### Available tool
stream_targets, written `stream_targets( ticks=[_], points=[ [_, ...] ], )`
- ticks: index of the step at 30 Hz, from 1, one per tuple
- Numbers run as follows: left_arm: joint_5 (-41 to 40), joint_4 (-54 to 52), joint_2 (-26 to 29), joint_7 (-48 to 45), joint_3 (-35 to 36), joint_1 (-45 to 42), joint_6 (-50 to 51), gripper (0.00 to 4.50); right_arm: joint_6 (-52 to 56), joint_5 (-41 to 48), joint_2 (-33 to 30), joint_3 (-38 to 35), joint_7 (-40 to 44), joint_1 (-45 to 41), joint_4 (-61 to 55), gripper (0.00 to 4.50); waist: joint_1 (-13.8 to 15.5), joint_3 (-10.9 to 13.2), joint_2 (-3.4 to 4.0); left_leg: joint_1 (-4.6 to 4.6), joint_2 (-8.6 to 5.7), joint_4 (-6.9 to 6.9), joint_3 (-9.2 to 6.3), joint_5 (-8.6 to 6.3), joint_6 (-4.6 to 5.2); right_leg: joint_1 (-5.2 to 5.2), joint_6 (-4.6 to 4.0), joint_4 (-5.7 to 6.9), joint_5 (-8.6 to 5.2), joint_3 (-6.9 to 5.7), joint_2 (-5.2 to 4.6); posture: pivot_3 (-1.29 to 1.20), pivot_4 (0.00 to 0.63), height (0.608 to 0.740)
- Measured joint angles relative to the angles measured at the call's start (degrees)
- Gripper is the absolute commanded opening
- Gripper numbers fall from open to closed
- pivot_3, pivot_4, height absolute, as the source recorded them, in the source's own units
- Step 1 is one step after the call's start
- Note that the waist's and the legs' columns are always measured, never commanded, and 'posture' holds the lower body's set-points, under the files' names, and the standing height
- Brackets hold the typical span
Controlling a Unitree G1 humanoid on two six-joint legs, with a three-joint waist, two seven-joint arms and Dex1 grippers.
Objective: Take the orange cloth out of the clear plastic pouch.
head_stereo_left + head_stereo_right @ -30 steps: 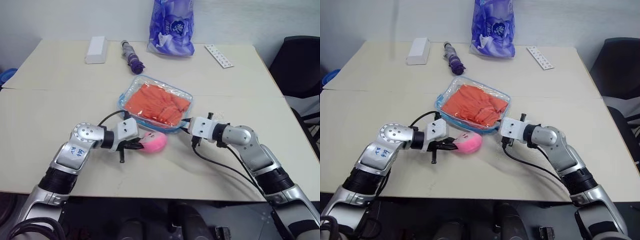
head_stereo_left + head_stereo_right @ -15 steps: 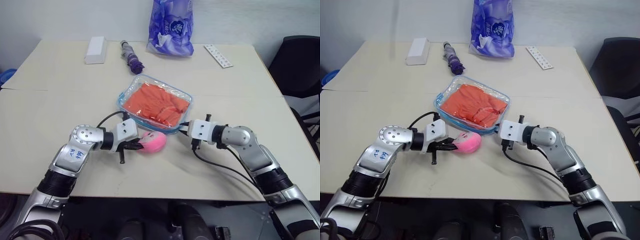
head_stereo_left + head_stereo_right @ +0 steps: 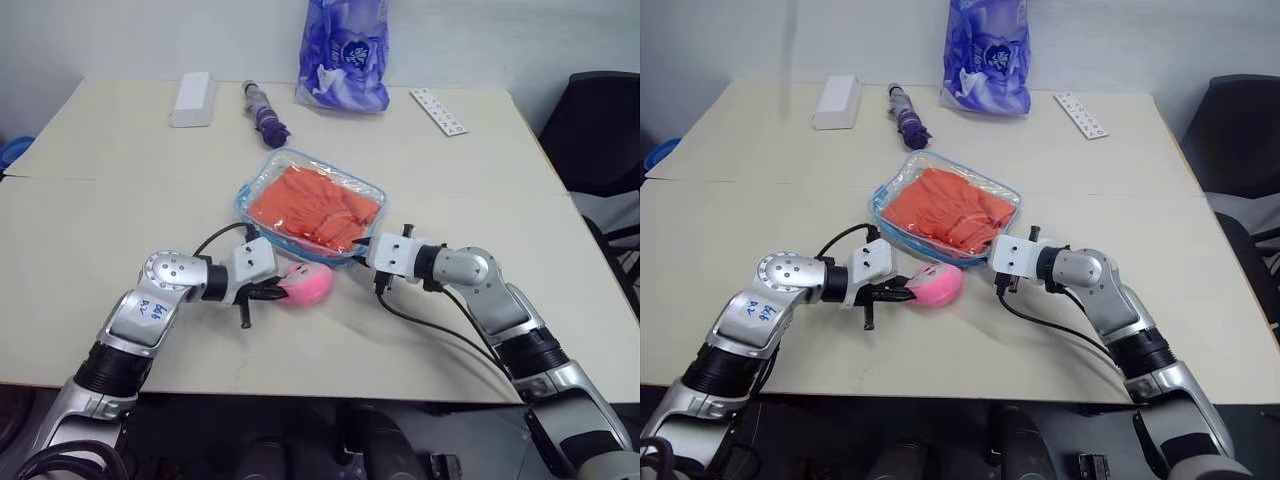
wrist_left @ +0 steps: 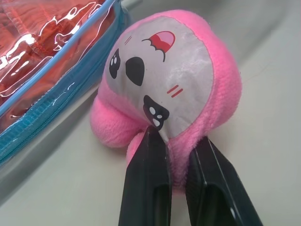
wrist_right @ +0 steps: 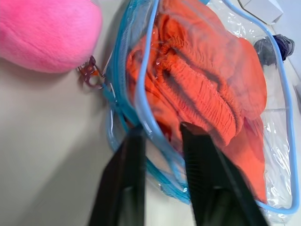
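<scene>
1. Left gripper (image 3: 272, 292): clenched on the pink plush charm (image 3: 308, 283), pinning it to the table (image 3: 120, 230) just beside the pouch's near edge. Same place and same pinch as a second ago.
2. Right gripper (image 3: 362, 247): nudged a touch further onto the near right corner of the clear plastic pouch (image 3: 268, 166) than a second ago. In the wrist view, black fingers (image 5: 124, 174) stand either side of the blue zipper edging, still closing on that rim rather than on the fabric.
3. Orange cloth (image 3: 315, 208): unmoved, wholly inside the pouch, bunched in gathered folds against the clear wall. Pouch flat on the table, same spot as before.
4. Meaning for the task: no firm hold on the rim yet, no extraction begun. Likely next: pulling charm and rim apart to open the mouth, then reaching in for the fabric.
5. Far edge of the table: purple printed bag (image 3: 343, 55), white box (image 3: 192, 98), dark folded item (image 3: 265, 112), all untouched.
</scene>
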Motion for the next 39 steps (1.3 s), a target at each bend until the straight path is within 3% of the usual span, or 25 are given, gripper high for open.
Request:
stream_targets(
  ticks=[6,10,15,20,26,29,37,39],
  points=[
    [0.03,0.66,1.23,0.2,0.57,0.22,-0.9,0.21,-1.04,-0.01,-1.47,-0.09,1.38,0.73,-1.39,0.04,0.02,0.01,0.01,0.0,0.01,0.0,-0.02,0.0,0.0,-0.01,0.0,-0.01,0.0,-0.01,0.0,0.0,0.15,0.74],
    [0.1,5.74,5.57,0.11,3.28,0.44,-4.59,0.21,-1.39,1.85,-4.86,-1.46,4.38,3.05,-4.62,0.04,-0.1,0.02,0.04,0.01,0.04,-0.01,0.0,0.0,0.0,-0.01,-0.01,-0.01,-0.01,-0.02,0.01,0.0,0.15,0.74],
    [0.97,20.12,14.25,0.22,8.78,-0.61,-11.7,0.21,-4.14,4.45,-11.38,-4.56,8.53,5.87,-7.52,0.04,-0.33,0.04,0.07,0.05,0.04,-0.04,0.01,-0.01,0.0,-0.02,-0.02,-0.02,-0.01,-0.04,0.01,0.0,0.15,0.74],
    [0.86,30.16,19.41,-0.59,12.54,-2.5,-15.18,0.21,-11.41,5.69,-15.2,-5.51,10.36,8.93,-8.87,0.04,0.03,0.05,0.08,-0.08,-0.03,-0.06,0.04,-0.02,0.02,-0.33,-0.01,0.03,-0.01,-0.06,-0.03,0.0,0.15,0.74],
    [-5.62,23.3,22.69,-9.02,16.21,7.06,-10.2,0.21,-14.57,7.46,-16.35,-7.11,11.04,11.55,-9.38,0.04,-0.03,0.05,0.08,-0.38,-0.07,-0.04,0.27,-0.01,0.04,-0.76,-0.01,0.17,-0.01,0.07,-0.07,0.0,0.15,0.74],
    [-7.6,16.61,22.18,-9.37,16.78,10.73,-6.34,0.21,-11.2,8.48,-16.1,-7.31,10.92,12.34,-10.13,0.65,0.05,0.05,0.08,-0.35,-0.05,-0.01,0.27,-0.01,0.04,-0.73,-0.01,0.19,-0.01,0.12,-0.07,0.0,0.15,0.74],
    [-7.99,13.83,20.85,-8.12,16.6,7.54,-2.9,2.57,4.97,17.03,-15.56,-12.3,10.72,19.53,-22.23,3.36,0.32,0.05,0.08,-0.39,-0.07,-0.02,0.24,-0.01,0.04,-0.75,-0.01,0.19,-0.01,0.11,-0.06,0.0,0.15,0.74],
    [-8.71,13.49,23.01,-11.51,16.35,5.41,-1.75,2.57,11.86,22.35,-16.69,-15.61,11.03,23.6,-27.84,3.36,0.33,0.05,0.07,-0.43,-0.06,-0.03,0.21,-0.01,0.03,-0.77,-0.01,0.17,-0.01,0.07,-0.02,0.0,0.15,0.74]
  ],
)
